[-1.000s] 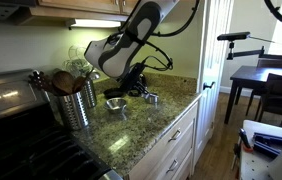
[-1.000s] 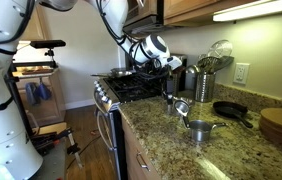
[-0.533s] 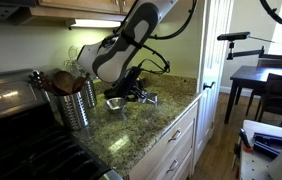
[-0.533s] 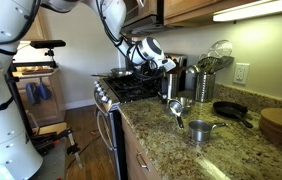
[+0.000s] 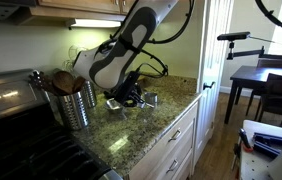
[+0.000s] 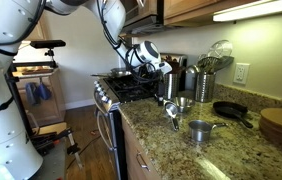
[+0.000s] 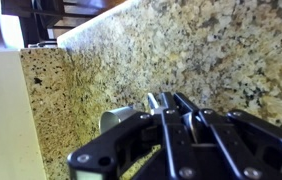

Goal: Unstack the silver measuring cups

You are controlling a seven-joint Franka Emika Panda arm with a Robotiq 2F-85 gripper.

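Observation:
My gripper (image 5: 128, 95) is low over the granite counter and is shut on the rim of a silver measuring cup (image 6: 171, 111). In the wrist view the fingers (image 7: 171, 118) close on the shiny rim, and another cup shows to their left. The held cup is just above or on the counter; I cannot tell which. A second, larger silver measuring cup (image 6: 199, 130) stands apart on the counter, farther from the stove, and it also shows beside the gripper (image 5: 149, 98). A small shiny cup (image 6: 185, 101) sits just behind the held one.
A perforated steel canister (image 5: 77, 104) full of utensils stands near the stove (image 6: 131, 88); it also shows in the opposite exterior view (image 6: 202, 86). A dark round pan (image 6: 231, 110) and wooden boards (image 6: 281, 125) lie farther along. The counter's front edge (image 5: 171, 118) is close.
The gripper has moved a little toward the stove, and the cup in its fingers has shifted with it, away from the larger cup. The larger cup has stayed in place.

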